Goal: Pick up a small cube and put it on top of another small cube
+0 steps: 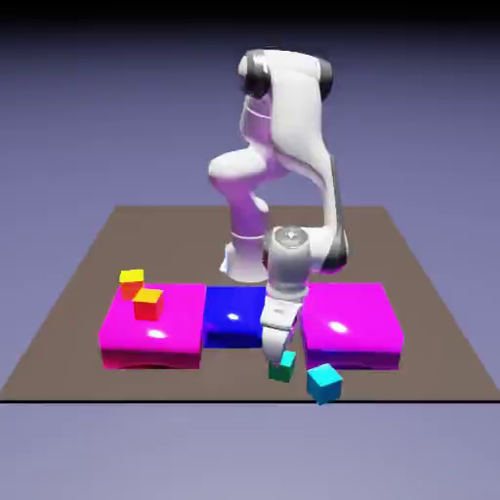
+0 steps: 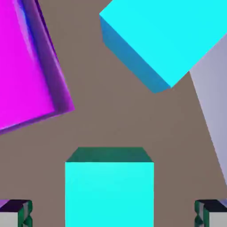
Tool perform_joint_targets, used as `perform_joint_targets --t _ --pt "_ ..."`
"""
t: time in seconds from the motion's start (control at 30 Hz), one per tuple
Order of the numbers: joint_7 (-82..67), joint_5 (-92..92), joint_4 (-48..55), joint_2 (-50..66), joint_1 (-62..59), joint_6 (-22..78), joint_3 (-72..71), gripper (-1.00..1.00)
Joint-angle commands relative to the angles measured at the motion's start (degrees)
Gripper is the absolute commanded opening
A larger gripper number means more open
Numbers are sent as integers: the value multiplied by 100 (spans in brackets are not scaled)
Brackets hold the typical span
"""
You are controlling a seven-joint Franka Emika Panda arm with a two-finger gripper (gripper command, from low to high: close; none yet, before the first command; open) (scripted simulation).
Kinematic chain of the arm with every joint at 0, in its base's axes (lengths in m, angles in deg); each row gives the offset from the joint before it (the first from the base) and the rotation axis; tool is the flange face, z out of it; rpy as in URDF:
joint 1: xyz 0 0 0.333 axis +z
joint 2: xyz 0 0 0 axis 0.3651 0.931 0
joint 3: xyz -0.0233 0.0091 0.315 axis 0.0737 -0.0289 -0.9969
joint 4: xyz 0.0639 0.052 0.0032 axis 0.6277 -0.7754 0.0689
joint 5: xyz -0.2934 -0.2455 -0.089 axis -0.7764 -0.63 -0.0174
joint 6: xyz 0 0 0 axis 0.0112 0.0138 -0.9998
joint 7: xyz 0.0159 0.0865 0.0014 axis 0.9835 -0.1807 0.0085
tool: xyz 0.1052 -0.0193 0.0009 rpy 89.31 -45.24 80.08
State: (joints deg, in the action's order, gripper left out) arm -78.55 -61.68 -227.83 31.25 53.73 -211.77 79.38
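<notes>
- Surface: brown table, matte, before a plain blue-violet backdrop; dark band along the top of the exterior view.
- White arm reaches down to the table's near edge; gripper sits low over the tabletop.
- Teal-green cube: one. It sits right at the gripper's tips in the exterior view. In the hand view it fills the lower middle, between the two fingertips, with a gap of bare table on either side.
- Gripper state: fingers spread wide, neither tip touching the cube; cannot tell from either view whether the cube rests on the table.
- Cyan-blue cube: one, slightly larger, just beside the gripper on the exterior view's right, apart from the teal-green cube; tilted in the hand view.
- Magenta blocks: two, flat and glossy, one either side of the gripper.
- Blue block: one, between the magenta pair, behind the gripper.
- Well away from the gripper, on one magenta block: yellow cube, one; red cube, one, yellow-topped.
</notes>
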Motion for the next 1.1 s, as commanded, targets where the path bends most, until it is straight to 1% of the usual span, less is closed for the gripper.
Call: perform_joint_targets --t 0.0,0.03,0.07,0.23,0.27,0.9,0.93,1.07 --pt "-47 63 19 74 -57 -55 -70 0" --pt "-47 63 19 74 -57 -55 -70 -100" --pt "-47 63 19 74 -57 -55 -70 -100" --pt "607 -816 -242 -963 740 719 907 -100" --pt "733 -1003 -282 -1166 663 859 1031 -100" --pt "3072 -4640 -916 -4949 -3244 3346 2606 -100" --pt "3072 -4640 -916 -4949 -3244 3346 2606 -100" --pt "2726 -4234 -1194 -4144 -3096 2351 2892 -100"
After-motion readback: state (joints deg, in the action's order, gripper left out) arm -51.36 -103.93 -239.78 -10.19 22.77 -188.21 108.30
